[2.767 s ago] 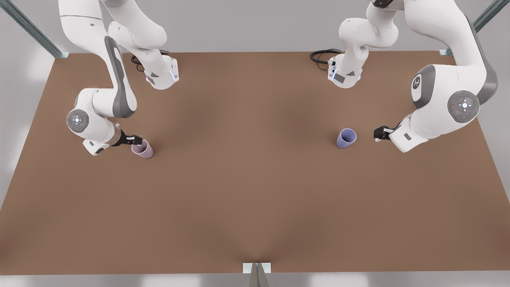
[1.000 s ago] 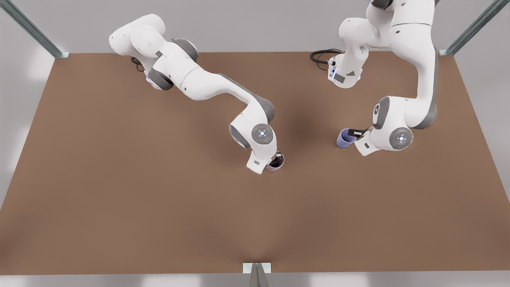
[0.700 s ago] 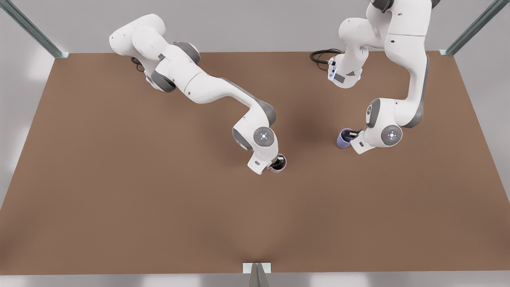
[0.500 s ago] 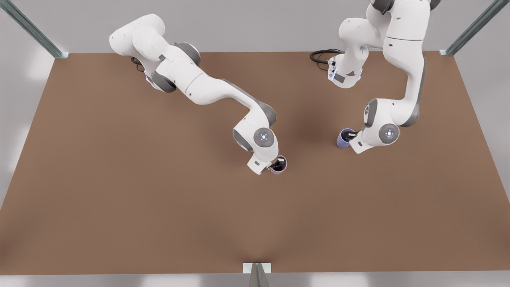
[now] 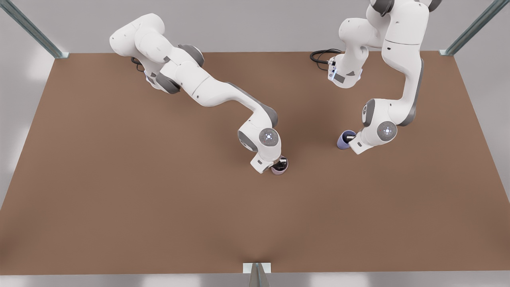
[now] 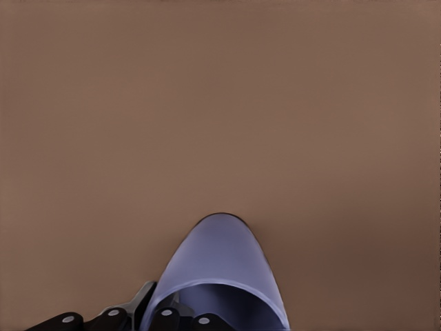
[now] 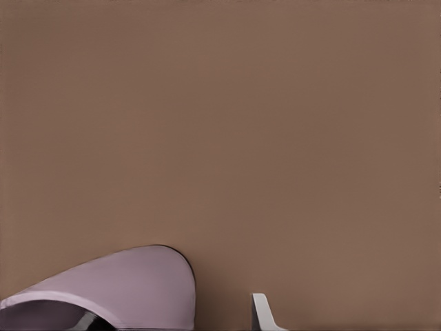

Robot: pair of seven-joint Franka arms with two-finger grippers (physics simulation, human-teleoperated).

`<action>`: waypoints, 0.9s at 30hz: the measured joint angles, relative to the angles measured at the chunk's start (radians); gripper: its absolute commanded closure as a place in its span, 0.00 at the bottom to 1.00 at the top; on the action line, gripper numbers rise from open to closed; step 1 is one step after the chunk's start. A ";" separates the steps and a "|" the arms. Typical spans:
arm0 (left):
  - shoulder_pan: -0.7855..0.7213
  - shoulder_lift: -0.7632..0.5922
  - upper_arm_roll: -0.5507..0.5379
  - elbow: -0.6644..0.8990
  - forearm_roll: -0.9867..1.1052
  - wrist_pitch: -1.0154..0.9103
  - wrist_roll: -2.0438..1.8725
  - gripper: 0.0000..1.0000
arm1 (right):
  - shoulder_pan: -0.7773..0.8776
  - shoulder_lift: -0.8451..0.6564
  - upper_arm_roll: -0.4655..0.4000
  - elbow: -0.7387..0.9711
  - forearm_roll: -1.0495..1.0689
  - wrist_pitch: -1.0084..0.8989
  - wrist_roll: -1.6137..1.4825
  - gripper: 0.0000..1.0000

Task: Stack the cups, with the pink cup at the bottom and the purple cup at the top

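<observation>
The pink cup (image 5: 279, 170) is near the table's middle, with my right gripper (image 5: 281, 162) open at its rim. That arm reaches in from the front view's left. The right wrist view shows the pink cup (image 7: 131, 283) over bare table, with one white fingertip (image 7: 260, 312) beside it. The purple cup (image 5: 342, 141) stands on the table toward the front view's right. My left gripper (image 5: 350, 137) is at its rim. In the left wrist view the dark fingers (image 6: 148, 303) sit on either side of the purple cup (image 6: 220, 255) wall, pinching it.
The brown table (image 5: 159, 207) stretches wide around both cups. Black cables (image 5: 320, 56) lie by the arm base at the back. Metal frame posts (image 5: 32, 30) stand at the back corners.
My right gripper carried the pink cup from the front view's left side to the table's middle. My left gripper moved in from the right onto the purple cup's rim.
</observation>
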 measured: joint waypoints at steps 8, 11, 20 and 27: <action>-0.014 0.000 0.000 0.193 -0.002 -0.132 0.000 0.79 | -0.046 -0.148 0.011 -0.001 0.015 -0.069 0.021 0.00; -0.013 0.012 -0.001 0.372 0.000 -0.257 0.002 0.79 | -0.252 -0.397 0.013 -0.175 0.018 -0.150 -0.006 0.00; -0.096 0.122 -0.055 0.802 -0.007 -0.529 -0.022 0.79 | -0.771 -0.841 0.003 -0.609 0.120 -0.347 -0.220 0.00; -0.192 0.251 -0.071 0.981 -0.024 -0.586 -0.100 0.79 | -0.774 -0.800 0.002 -0.561 0.130 -0.408 -0.380 0.00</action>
